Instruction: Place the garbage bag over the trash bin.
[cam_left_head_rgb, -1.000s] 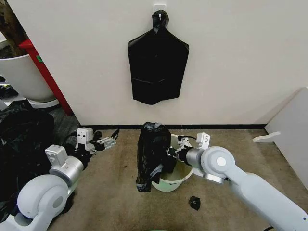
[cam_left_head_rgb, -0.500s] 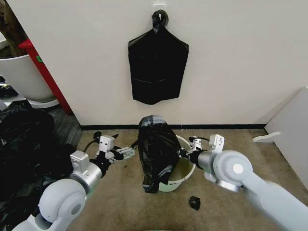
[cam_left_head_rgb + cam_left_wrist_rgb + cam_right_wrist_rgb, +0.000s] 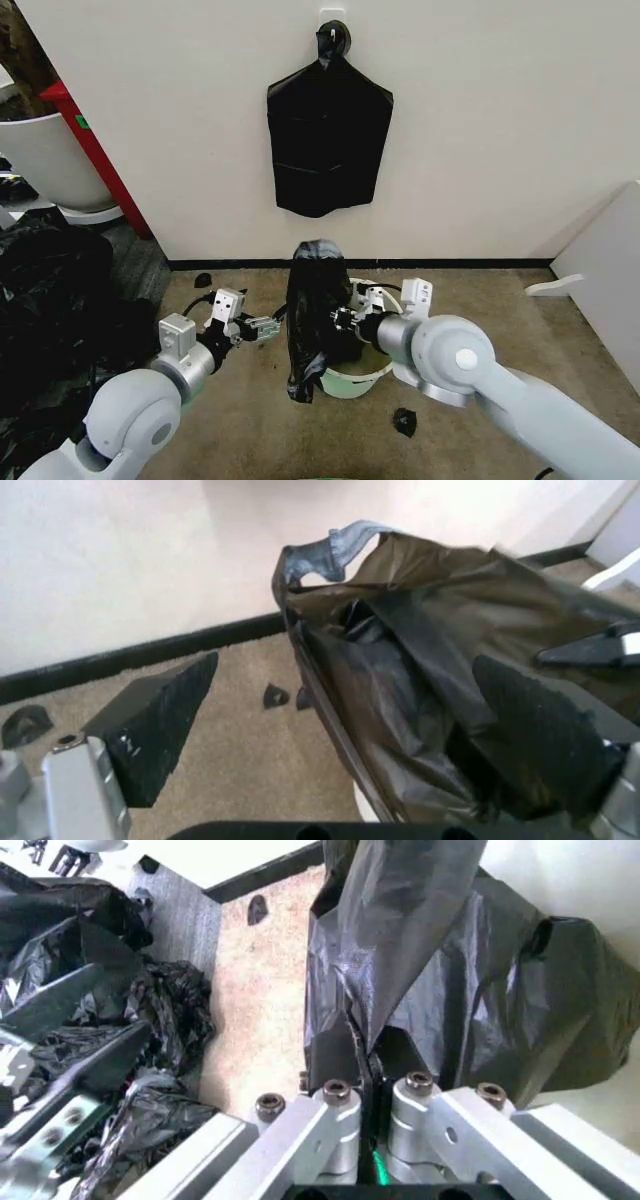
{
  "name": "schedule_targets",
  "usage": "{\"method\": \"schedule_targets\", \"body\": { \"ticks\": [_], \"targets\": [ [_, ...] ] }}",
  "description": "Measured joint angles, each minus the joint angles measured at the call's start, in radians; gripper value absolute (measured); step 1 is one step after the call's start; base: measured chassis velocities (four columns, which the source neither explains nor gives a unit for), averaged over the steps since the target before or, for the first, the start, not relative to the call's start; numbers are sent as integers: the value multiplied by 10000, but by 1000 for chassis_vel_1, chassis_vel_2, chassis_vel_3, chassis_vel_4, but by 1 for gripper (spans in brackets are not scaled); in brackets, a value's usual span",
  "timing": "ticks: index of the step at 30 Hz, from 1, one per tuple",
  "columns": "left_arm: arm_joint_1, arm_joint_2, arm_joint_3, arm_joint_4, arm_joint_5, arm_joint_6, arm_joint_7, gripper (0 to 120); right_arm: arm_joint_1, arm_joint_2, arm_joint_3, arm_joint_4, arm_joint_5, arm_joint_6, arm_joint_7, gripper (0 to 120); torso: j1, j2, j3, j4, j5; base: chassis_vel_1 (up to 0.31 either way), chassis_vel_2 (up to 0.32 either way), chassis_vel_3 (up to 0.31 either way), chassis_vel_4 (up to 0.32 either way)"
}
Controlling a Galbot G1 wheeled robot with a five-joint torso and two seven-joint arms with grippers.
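You're looking at thin, wrinkly plastic film on the garbage bag [image 3: 315, 320] — glossy black, with grey sheen along its folds. The trash bin [image 3: 362, 375] beneath it is smooth cream-white plastic with a rolled rim. Your right gripper [image 3: 365, 1065], pinched on the film, has bare silvery metal links with bolt heads; the left gripper [image 3: 340, 727] carries matt black, finely textured pads. The floor [image 3: 240, 420] is rough tan carpet — short pile.

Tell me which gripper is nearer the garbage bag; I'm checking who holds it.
Right. The right gripper is shut on the garbage bag, pinching a fold above the trash bin. The left gripper is open just beside the bag, not touching it.
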Motion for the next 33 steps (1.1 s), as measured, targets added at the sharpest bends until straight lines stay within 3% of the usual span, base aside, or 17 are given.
{"method": "schedule_targets", "body": {
  "ticks": [10, 20, 33],
  "targets": [
    [-1384, -295, 1063, 1513, -137, 79, -296, 100, -170, -278, 124, 46, 30, 17, 12, 0, 0, 0, 0, -2, 0, 0, 0, 0, 0],
    [-2315, -447, 2048, 1506, -681, 634, -1154, 100, -268, -201, 234, 35, 4, 68, 84, 0, 0, 0, 0, -2, 3, 0, 0, 0, 0],
    [-3254, -753, 3376, 2253, -982, 1107, -2052, 100, -205, -303, 670, 14, 358, 70, 194, 0, 0, 0, 0, -1, 2, 0, 0, 0, 0]
  ]
}}
